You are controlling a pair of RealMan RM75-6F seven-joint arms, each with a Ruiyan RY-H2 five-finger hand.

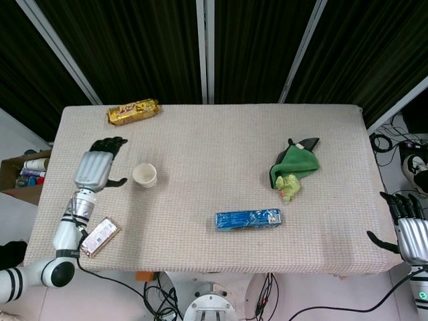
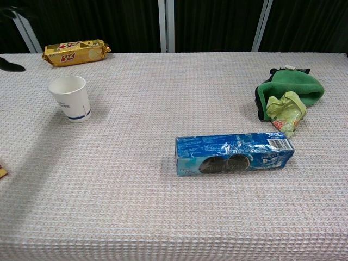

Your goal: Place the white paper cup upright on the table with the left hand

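The white paper cup [image 1: 144,176] [image 2: 69,98] stands upright on the table, mouth up, with a blue band near its base. My left hand [image 1: 94,169] hovers to the left of the cup, apart from it, fingers spread and holding nothing. In the chest view only a dark fingertip [image 2: 11,66] shows at the left edge. My right hand [image 1: 408,231] hangs off the table's right front corner, fingers apart and empty.
A gold snack pack [image 1: 134,111] lies at the back left. A blue cookie box [image 1: 248,219] lies near the front middle. A green cloth [image 1: 293,167] with a yellow-green wrapper sits at the right. A small brown packet [image 1: 99,236] lies near the front left edge.
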